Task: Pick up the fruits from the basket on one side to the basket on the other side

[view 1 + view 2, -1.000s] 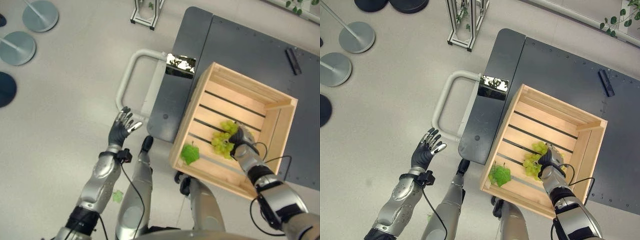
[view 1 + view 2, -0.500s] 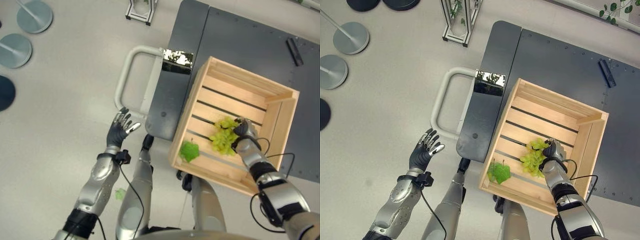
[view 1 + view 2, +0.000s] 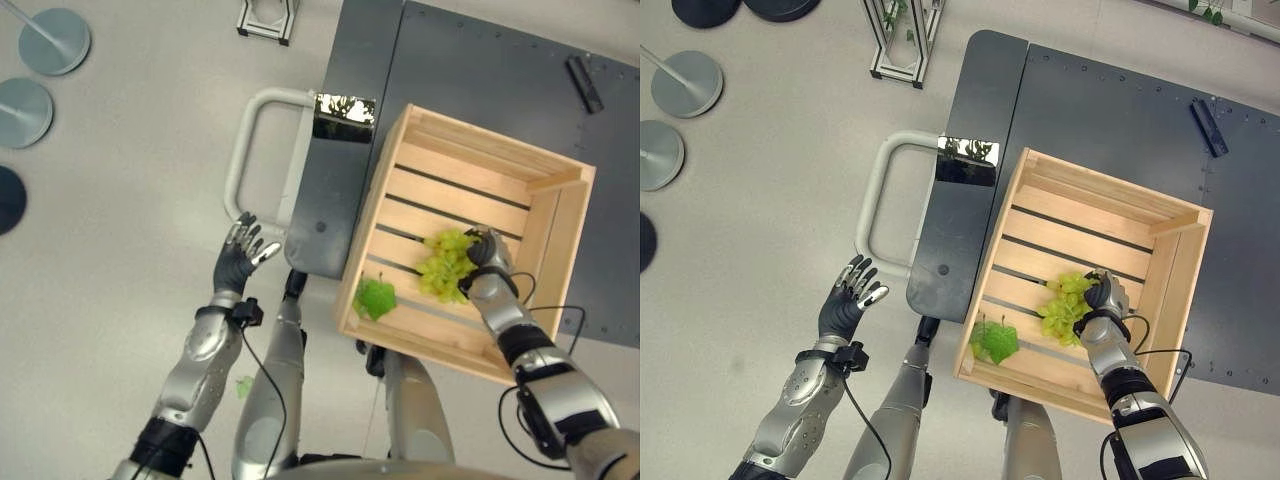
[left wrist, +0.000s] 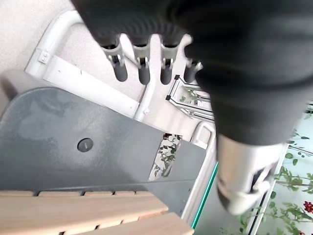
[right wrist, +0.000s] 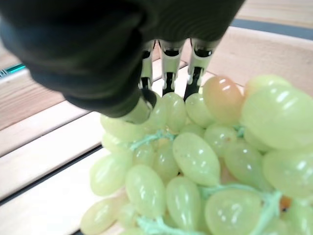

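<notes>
Right wrist view: right hand (image 5: 146, 73) over grapes (image 5: 195, 156) in crate (image 3: 470, 190), fingers resting on the bunch, hold uncertain. Left hand (image 3: 240, 255) spread, idle. Advice: wrap 1 firm grasp around bunch, lift straight.

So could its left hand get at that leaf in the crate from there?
Probably not as is: the left hand hangs over the floor outside the crate, whose wall stands between it and the leaf.

Bright, even overhead light, soft shadows; glare on the shiny plate (image 3: 345, 105) (wrist views blur close up).
</notes>
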Controlling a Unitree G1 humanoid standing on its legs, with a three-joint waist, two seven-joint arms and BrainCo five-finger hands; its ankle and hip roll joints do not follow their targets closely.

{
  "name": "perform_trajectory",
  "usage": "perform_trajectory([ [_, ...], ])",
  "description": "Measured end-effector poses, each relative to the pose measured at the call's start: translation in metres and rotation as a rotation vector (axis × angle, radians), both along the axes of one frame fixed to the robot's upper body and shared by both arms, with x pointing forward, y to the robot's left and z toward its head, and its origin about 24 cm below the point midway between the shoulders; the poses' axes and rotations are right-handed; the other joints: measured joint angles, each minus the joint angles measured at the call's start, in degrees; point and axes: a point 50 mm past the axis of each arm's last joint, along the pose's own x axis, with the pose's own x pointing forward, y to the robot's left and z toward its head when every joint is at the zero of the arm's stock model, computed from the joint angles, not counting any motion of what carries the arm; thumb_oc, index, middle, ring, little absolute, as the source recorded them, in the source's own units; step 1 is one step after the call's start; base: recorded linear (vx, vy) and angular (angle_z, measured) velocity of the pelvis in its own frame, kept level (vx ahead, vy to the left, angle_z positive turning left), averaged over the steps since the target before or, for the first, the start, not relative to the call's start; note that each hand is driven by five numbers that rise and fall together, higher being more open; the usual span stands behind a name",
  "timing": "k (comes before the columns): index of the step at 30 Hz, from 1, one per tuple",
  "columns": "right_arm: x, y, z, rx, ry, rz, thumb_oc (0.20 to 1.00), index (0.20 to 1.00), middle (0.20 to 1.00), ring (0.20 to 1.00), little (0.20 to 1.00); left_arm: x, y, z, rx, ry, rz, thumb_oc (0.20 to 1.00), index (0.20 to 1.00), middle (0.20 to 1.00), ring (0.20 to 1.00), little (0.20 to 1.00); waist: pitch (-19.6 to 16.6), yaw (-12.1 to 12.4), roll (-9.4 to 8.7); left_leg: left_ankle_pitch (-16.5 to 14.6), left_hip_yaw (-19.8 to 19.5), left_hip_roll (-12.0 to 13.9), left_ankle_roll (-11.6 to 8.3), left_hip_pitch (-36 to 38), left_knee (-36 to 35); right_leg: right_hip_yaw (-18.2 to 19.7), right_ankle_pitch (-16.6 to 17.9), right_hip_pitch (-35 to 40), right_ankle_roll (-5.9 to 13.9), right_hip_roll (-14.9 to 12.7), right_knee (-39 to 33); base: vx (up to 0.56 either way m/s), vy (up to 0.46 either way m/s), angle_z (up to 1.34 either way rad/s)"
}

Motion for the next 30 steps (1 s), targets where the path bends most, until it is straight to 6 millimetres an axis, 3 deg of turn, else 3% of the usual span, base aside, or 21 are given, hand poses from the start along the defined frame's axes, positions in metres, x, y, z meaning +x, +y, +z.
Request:
perform_trajectory([
  [1,0.0,0.001,0.0,0.005,-0.002,0.001,0.36,0.36,0.36,0.36,0.36,0.0,0.0,0.0,0.0,0.0,0.0,1.0,1.0,1.0,1.0,1.0,0.0,0.0,0.0,0.0,0.1,0.0,0.0,0.0,0.0,0.1,0.0,-0.1,0.0,0.0,0.1,0.0,-0.001,-0.06],
  [2,0.0,0.0,0.0,0.009,-0.001,-0.001,0.89,0.89,0.89,0.89,0.89,0.0,0.0,0.0,0.0,0.0,0.0,1.0,1.0,1.0,1.0,1.0,0.0,0.0,0.0,0.0,0.1,0.0,0.0,0.1,0.1,0.2,0.0,0.0,0.0,0.0,0.2,0.0,-0.004,-0.04],
  [3,0.0,0.001,-0.002,0.014,0.002,0.001,1.0,1.0,1.0,1.0,1.0,0.0,0.0,0.0,0.0,0.0,0.0,1.0,1.0,1.0,1.0,1.0,0.0,-0.1,0.0,0.0,0.2,0.1,0.0,0.1,0.2,0.3,0.0,0.0,-0.01,0.1,0.3,0.0,0.0,0.0],
  [7,-0.003,0.013,-0.011,0.042,0.027,0.034,1.0,1.0,1.0,1.0,1.0,0.0,0.0,0.0,0.0,0.0,0.0,1.0,1.0,1.0,1.0,1.0,0.0,-0.1,0.01,0.0,0.2,0.1,0.0,0.2,0.5,0.4,0.0,0.0,-0.03,0.1,0.7,0.0,0.0,0.0],
  [16,-0.017,0.025,-0.005,0.078,-0.023,0.149,1.0,1.0,1.0,1.0,1.0,-0.001,-0.001,0.001,-0.005,-0.004,-0.005,1.0,1.0,1.0,1.0,1.0,0.0,-1.0,-0.03,0.0,0.4,0.3,-0.03,0.1,0.5,0.7,0.0,-0.3,-0.1,0.5,0.8,0.0,0.0,0.0],
  [30,-0.016,0.024,-0.011,0.057,0.015,0.153,1.0,1.0,1.0,1.0,1.0,-0.001,-0.005,0.006,-0.018,-0.029,-0.019,1.0,1.0,1.0,1.0,1.0,-0.1,-1.3,-0.22,0.0,0.5,0.4,-0.03,0.1,0.6,0.7,0.0,-0.2,-0.17,0.6,0.8,0.0,0.0,0.0],
])
